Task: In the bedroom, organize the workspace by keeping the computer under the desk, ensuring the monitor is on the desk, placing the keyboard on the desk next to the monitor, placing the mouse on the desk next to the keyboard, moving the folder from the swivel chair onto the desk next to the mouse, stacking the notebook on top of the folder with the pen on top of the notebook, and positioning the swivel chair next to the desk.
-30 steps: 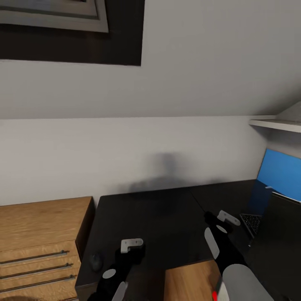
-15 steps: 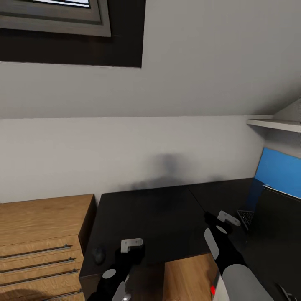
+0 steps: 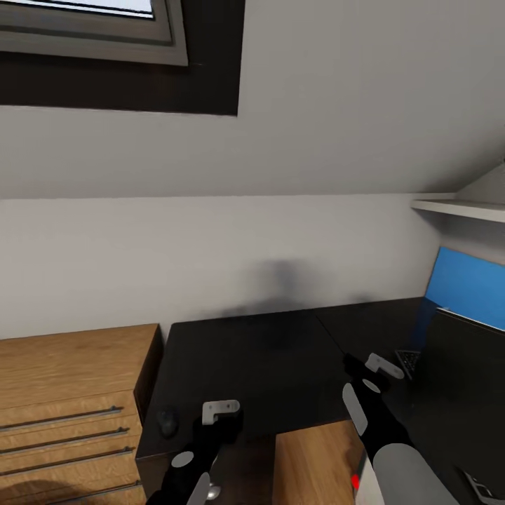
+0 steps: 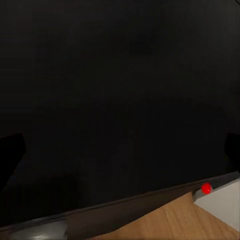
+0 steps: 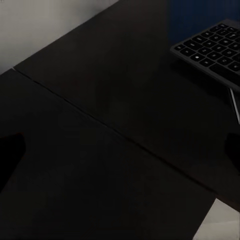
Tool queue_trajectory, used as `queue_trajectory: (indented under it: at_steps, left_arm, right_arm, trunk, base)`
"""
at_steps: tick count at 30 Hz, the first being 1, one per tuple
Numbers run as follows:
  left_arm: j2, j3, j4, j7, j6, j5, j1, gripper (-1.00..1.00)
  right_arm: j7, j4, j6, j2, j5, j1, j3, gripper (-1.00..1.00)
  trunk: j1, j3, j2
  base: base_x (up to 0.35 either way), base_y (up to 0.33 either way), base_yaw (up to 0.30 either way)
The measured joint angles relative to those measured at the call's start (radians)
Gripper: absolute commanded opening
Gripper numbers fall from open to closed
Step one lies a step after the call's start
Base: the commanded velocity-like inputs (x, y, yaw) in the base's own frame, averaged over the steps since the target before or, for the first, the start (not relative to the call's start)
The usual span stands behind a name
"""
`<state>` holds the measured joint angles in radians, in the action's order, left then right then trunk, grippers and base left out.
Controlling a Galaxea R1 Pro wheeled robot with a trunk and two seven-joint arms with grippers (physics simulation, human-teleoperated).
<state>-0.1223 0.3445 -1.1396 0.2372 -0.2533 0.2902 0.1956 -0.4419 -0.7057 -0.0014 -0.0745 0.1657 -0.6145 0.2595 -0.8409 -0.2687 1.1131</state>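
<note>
Head view: the black surface (image 3: 259, 372) runs along the grey wall below a dark-framed skylight (image 3: 91, 28). A wooden drawer chest (image 3: 66, 400) stands against its left end. A small dark mouse (image 3: 167, 421) lies near the surface's front left corner. The left gripper (image 3: 221, 409) hangs over the front edge of the surface, with the mouse just beside it; whether it is spread or pressed together cannot be told. The right gripper (image 3: 382, 365) hangs above the surface further right, and its state cannot be told here either. A corner of the keyboard (image 3: 409, 359) shows just beyond the right gripper, behind the black monitor (image 3: 459, 400) at the right edge. A large blue panel is on the wall behind the monitor, under a white shelf (image 3: 459, 208). A red light (image 3: 356, 482) shows low down beside the right arm.

Left wrist view: the black surface (image 4: 115, 100), its front edge, wood floor (image 4: 170, 225) below, and the grey computer (image 4: 222, 197) with its red light.

Right wrist view: the surface (image 5: 100, 150) with a seam across it, and the keyboard (image 5: 212, 47) resting on it, with blue behind the keyboard.
</note>
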Motion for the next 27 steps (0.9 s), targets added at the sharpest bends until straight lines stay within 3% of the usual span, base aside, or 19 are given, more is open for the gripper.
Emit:
queue_trajectory:
  at_steps: [27]
  left_arm:
    - [0.001,-0.001,0.0,0.0,0.001,0.0,0.0,1.0]
  right_arm:
    - [0.001,0.001,0.0,0.0,0.0,0.0,0.0,1.0]
  trunk:
    - [0.0,0.008,0.0]
  base:
    - [0.007,0.003,-0.04]
